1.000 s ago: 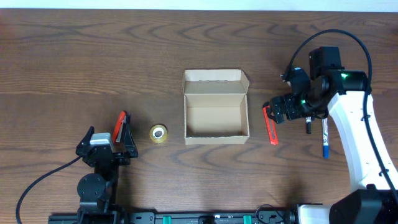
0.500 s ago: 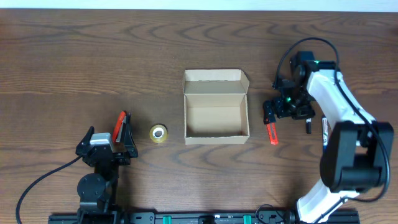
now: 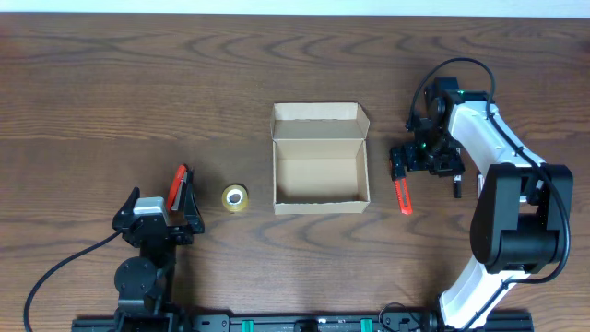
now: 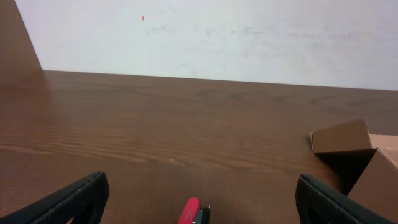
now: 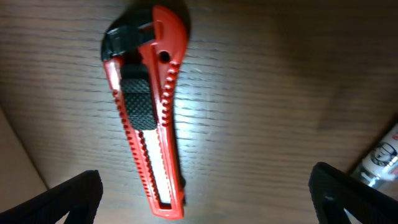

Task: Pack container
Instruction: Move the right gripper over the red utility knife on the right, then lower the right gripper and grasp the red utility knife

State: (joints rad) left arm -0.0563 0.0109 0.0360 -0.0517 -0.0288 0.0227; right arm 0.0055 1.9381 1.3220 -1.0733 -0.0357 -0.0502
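Note:
The container (image 3: 320, 159) is a tan cardboard box at the table's middle, open and empty, with its flap lid folded back on the far side. Its corner shows in the left wrist view (image 4: 348, 140). A red box cutter (image 3: 402, 194) lies just right of the box; it also shows in the right wrist view (image 5: 149, 118). My right gripper (image 3: 419, 164) (image 5: 205, 193) hovers over the cutter's upper end, open and empty. My left gripper (image 3: 187, 205) (image 4: 199, 193) rests open at the front left, with a red and black tool (image 3: 177, 189) (image 4: 193, 211) lying on the table below it.
A small yellow tape roll (image 3: 234, 197) lies left of the box. A blue pen (image 3: 480, 189) lies right of the cutter, mostly under the right arm; another pen's end shows in the right wrist view (image 5: 380, 158). The box's edge (image 5: 15, 155) is at that view's left.
The right arm has come down and turned, bringing its gripper over the red cutter's upper end. The cutter, box, tape roll and left arm have not moved.

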